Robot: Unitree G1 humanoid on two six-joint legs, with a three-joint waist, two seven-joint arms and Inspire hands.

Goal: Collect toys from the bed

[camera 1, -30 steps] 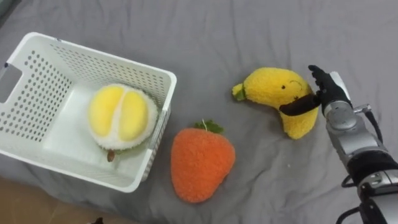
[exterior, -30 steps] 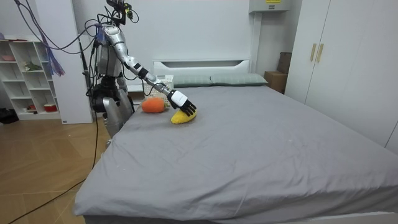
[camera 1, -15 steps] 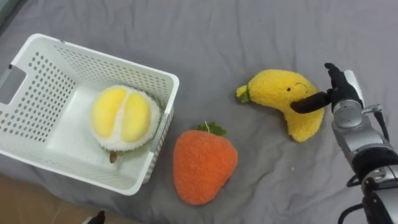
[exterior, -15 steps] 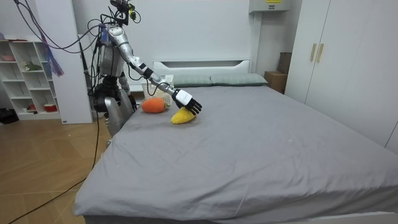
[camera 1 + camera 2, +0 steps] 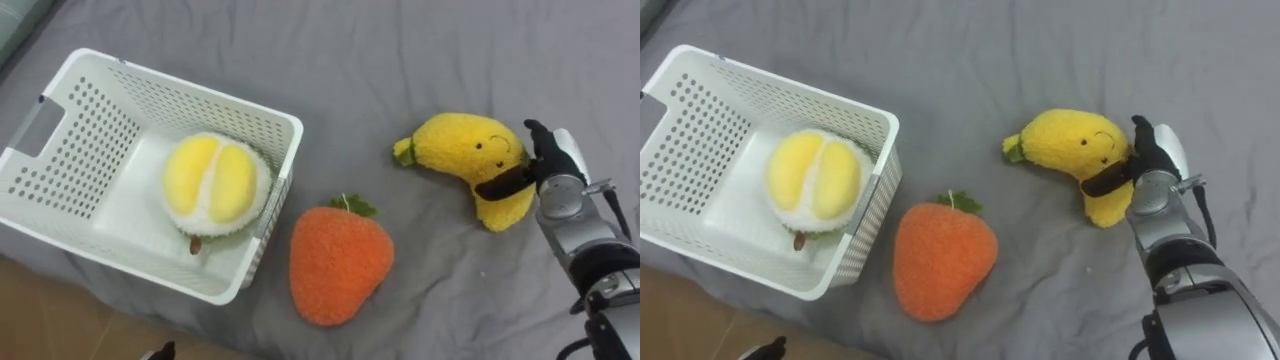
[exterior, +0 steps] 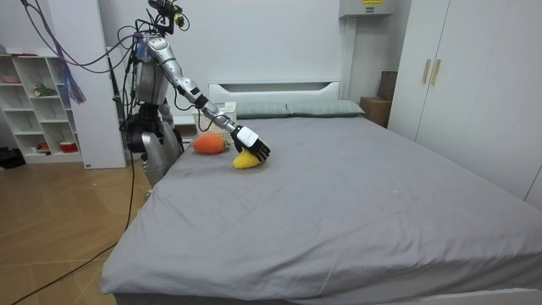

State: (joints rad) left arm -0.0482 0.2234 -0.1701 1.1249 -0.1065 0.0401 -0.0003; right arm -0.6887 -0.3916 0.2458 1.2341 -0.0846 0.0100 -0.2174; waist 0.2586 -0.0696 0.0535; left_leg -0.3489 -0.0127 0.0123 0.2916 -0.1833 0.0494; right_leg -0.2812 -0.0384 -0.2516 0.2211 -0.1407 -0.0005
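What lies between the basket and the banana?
The orange plush lies in that gap, offset toward the bed's near edge. The rest is bare sheet, as both eye views show.

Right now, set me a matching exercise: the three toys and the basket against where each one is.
1. yellow plush banana
2. orange plush strawberry
3. yellow-and-white plush durian
4. white perforated plastic basket

a. inside the basket
b. loose on the grey sheet, beside the basket
c. on the sheet, at the open right hand
d. standing on the sheet, one toy in it

Pairs: 1-c, 2-b, 3-a, 4-d.
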